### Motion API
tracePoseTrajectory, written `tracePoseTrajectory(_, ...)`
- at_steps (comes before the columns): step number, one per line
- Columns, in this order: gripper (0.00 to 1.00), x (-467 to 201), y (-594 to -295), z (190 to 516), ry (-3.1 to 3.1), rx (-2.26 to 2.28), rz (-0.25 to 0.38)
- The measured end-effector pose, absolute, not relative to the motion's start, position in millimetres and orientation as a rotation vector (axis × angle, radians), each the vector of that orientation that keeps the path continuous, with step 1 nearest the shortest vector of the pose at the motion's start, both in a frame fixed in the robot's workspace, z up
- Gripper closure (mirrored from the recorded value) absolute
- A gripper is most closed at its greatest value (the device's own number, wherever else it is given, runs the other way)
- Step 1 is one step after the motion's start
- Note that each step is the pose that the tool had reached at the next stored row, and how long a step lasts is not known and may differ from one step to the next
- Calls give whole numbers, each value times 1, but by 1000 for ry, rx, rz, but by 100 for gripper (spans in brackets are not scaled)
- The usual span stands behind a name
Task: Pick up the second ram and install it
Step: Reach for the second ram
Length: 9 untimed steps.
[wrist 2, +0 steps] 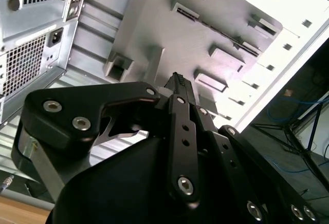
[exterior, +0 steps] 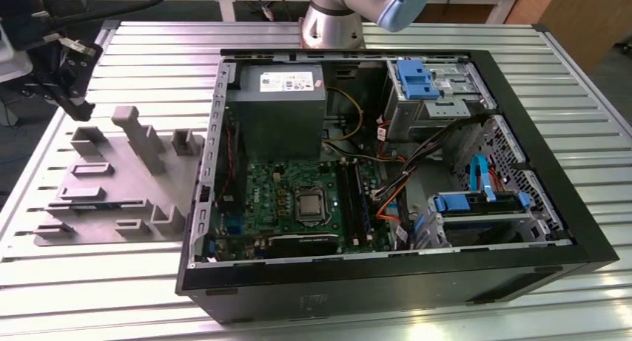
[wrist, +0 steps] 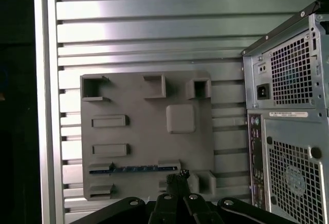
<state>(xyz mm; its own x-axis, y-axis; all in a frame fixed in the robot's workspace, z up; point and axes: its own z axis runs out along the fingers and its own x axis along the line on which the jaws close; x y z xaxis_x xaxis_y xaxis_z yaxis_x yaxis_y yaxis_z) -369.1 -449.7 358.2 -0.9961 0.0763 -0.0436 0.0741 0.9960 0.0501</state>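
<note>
We've got the fingers (wrist: 175,179) pinched shut on nothing by the grey holder (wrist: 149,131) on the desk (wrist: 154,23), second ram (wrist: 136,168) edge-up in its slot there; light, stiff, fragile imo, so grab the flat faces mid-length w/ gentle squeeze.

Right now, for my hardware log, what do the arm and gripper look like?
The arm is silvery-grey metal with a light-blue joint cap. The gripper is matte black: hinged link bars pinned with silver screws, tapering to a narrow tip.
</note>
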Motion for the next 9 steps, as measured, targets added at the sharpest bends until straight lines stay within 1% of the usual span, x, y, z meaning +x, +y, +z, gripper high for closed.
tracePoseTrajectory(9,89,-383,-454,348,3093,117,75)
